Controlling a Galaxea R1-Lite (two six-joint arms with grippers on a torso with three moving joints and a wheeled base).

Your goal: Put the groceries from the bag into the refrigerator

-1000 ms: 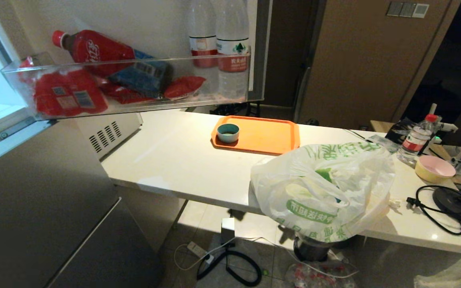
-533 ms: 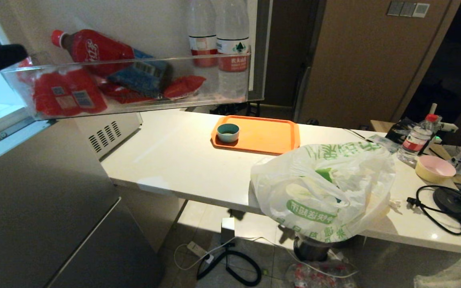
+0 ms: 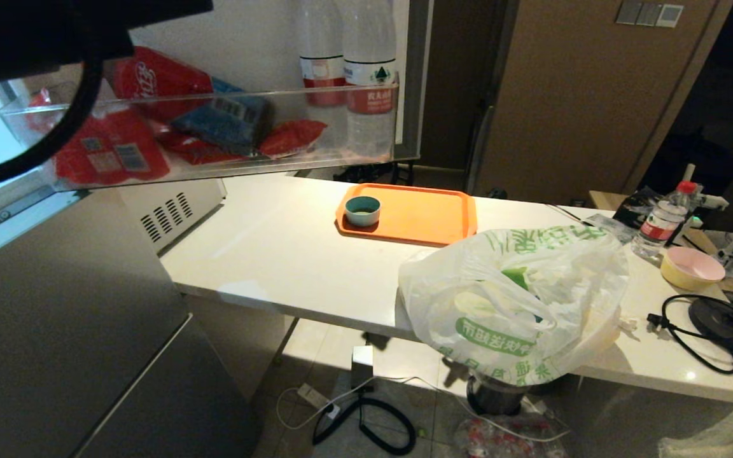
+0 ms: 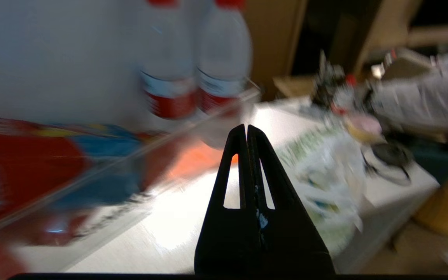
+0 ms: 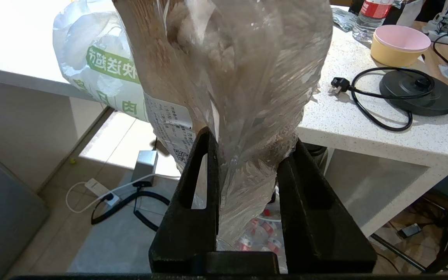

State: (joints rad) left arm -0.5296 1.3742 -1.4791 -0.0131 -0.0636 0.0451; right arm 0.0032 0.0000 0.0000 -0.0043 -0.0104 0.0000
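Reaching in at the far left, the left gripper (image 4: 246, 130) has its fingers pressed together and empty, in front of the refrigerator (image 3: 55, 331) door shelf (image 3: 214, 133), which holds red packs and two water bottles (image 3: 347, 70). Further right, the orange tray (image 3: 417, 216) carries a teal cup (image 3: 363, 210). Nearer, the bag (image 3: 519, 299) slumps over the counter (image 3: 277, 254) edge. Rightmost, the right gripper (image 5: 247, 151) is clamped on a clear pack of pale lumps (image 5: 243, 77).
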